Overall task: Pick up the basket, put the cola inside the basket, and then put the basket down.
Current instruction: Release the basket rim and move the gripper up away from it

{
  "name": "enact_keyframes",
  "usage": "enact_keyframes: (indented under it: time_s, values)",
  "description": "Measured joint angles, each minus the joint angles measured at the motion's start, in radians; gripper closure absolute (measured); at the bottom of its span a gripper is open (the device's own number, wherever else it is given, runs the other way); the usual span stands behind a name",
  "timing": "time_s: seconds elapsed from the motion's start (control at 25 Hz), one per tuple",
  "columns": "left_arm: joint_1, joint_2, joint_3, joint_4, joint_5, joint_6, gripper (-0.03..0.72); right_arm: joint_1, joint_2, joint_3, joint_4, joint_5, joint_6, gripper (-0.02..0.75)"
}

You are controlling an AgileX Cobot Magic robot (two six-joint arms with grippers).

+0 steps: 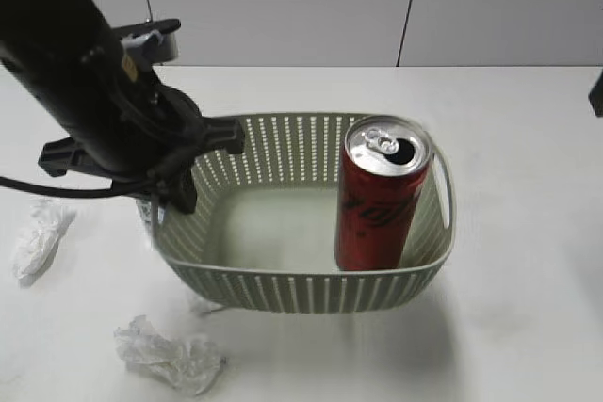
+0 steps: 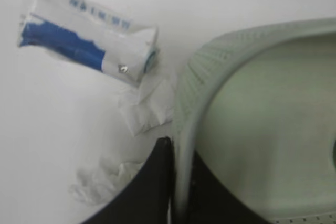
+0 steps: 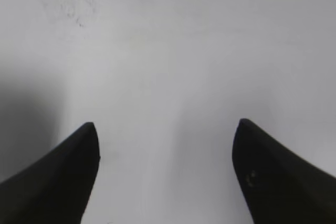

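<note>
The pale sage-green basket [image 1: 311,291] sits in the middle of the exterior view. The red cola can [image 1: 380,197] stands upright inside it, against its right wall. My left gripper [image 1: 168,197] is shut on the basket's left rim [image 2: 185,129], one finger outside the wall and one inside. I cannot tell whether the base touches the table. My right gripper [image 3: 165,145] is open and empty over bare white table; in the exterior view only a dark bit of that arm [image 1: 596,93] shows at the right edge.
A blue-and-white milk carton [image 2: 86,38] lies on its side left of the basket, hidden by my arm in the exterior view. Crumpled white paper lies at the left [image 1: 40,238], front left [image 1: 170,355] and by the basket's corner [image 2: 144,106].
</note>
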Motion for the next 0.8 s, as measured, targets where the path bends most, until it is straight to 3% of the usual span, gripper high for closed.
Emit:
enact_keyframes:
  time_s: [0.28,0.6,0.8]
  values:
    - [0.0,0.132,-0.169,0.022,0.049,-0.002,0.69,-0.011,-0.256,0.302,0.046,-0.06,-0.002,0.143]
    - [0.0,0.34,-0.41,0.026,0.065,-0.003,0.69,-0.011,-0.623,0.492,0.065,-0.068,-0.003,0.144]
    - [0.0,0.431,-0.438,0.02,0.028,-0.003,0.69,-0.011,-0.856,0.578,0.047,-0.069,-0.003,0.144]
